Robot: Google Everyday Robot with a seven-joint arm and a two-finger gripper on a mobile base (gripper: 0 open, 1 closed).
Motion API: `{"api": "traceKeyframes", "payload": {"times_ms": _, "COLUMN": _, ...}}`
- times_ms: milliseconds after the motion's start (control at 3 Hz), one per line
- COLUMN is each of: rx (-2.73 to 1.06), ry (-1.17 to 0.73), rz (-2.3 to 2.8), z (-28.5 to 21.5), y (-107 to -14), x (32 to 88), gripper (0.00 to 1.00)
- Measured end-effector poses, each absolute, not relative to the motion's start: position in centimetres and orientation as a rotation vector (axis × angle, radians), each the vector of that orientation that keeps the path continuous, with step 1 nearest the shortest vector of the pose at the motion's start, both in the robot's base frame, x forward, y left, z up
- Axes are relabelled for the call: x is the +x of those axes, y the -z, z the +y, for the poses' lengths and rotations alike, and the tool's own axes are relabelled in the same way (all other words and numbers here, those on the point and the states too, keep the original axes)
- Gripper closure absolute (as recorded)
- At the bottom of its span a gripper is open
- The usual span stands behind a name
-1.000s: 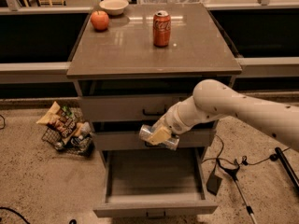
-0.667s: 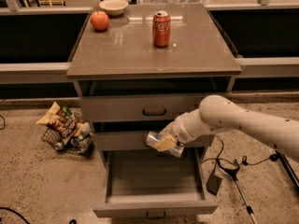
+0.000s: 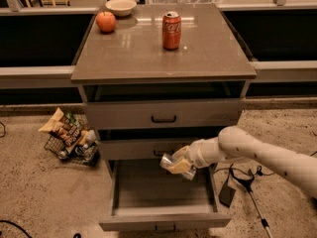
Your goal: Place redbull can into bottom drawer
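The bottom drawer (image 3: 163, 218) stands pulled open nearest me. Over its back half the gripper (image 3: 178, 166) is clamped on the redbull can (image 3: 167, 161), tilted and lower than a second ago. The arm (image 3: 257, 152) reaches in from four o'clock. At nine o'clock a wire basket (image 3: 69, 142) of snack bags sits on the speckled floor. Farther back, the cabinet top (image 3: 133, 53) carries a Coca-Cola can (image 3: 172, 30), with an apple (image 3: 106, 21) and a bowl (image 3: 121, 6) at eleven o'clock.
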State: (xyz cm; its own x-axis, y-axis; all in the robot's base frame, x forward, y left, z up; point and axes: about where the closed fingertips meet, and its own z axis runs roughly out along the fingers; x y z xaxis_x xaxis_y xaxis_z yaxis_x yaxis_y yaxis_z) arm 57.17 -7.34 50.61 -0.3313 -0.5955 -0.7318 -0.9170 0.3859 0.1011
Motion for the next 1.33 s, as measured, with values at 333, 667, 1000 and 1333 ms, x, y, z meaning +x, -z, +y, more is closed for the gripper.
{"api": "traceKeyframes", "payload": {"times_ms": 333, "rx": -1.242, "ry": -0.722, "rz": 2.012, "z": -7.9, "y": -47.4, "x": 56.9, "gripper": 1.00}}
{"api": "traceKeyframes", "payload": {"times_ms": 667, "rx": -1.241, "ry": -0.732, "rz": 2.013, "z": -7.8, "y": -46.7, "x": 56.7, "gripper": 1.00}}
{"api": "traceKeyframes", "payload": {"times_ms": 1000, "rx": -1.239, "ry": -0.754, "rz": 2.042, "z": -7.9, "y": -45.5, "x": 56.4, "gripper": 1.00}}
{"api": "traceKeyframes", "payload": {"times_ms": 1333, "rx": -1.217, "ry": -0.744, "rz": 2.147, "z": -9.5, "y": -41.2, "x": 55.3, "gripper": 1.00}}
